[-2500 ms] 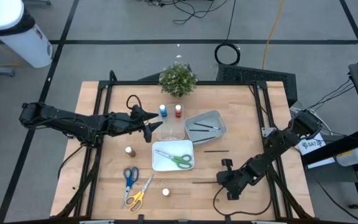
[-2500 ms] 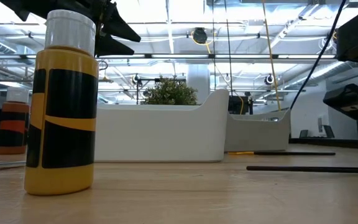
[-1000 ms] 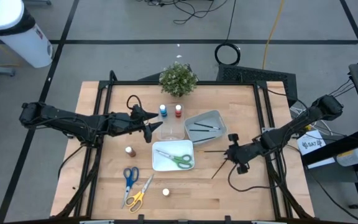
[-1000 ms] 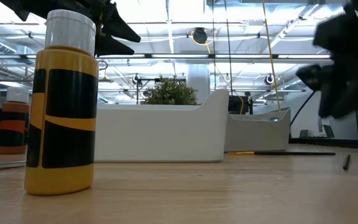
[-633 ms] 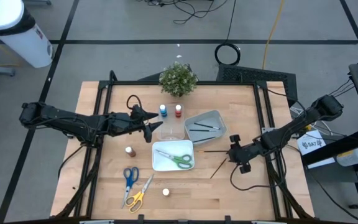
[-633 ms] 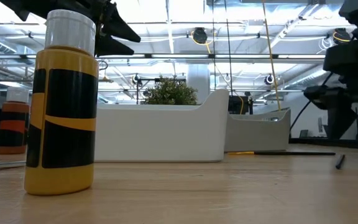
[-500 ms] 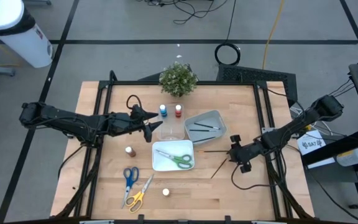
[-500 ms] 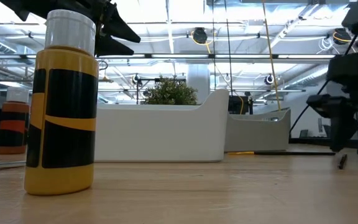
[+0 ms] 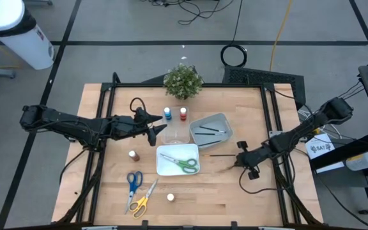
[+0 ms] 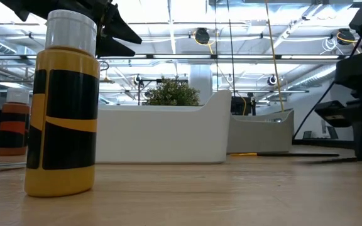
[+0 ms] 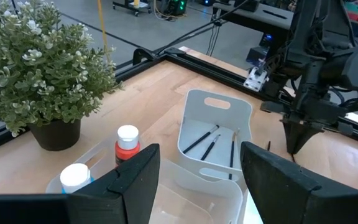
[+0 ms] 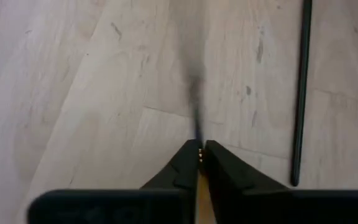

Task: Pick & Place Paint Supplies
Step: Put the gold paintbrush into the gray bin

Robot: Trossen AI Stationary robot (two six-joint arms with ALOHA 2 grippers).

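Over the table's left half, left gripper parked with fingers spread apart, nothing between them, hanging at the near edge of a clear tray. Just ahead of those fingers, a blue bottle and a red bottle, with a potted plant beyond. Below that gripper, a brown bottle, blue-handled scissors, yellow-handled scissors and a white-capped yellow bottle loose on the wood. Beside it toward the centre, a white tray holding green-handled scissors, then a grey tray with brushes lying in it. Farther right, right gripper low over the table, fingers closing on a thin dark brush that sticks out forward from the tips, angled over the wood. Just beside it, a second brush flat on the table, roughly parallel, apart from the fingers.
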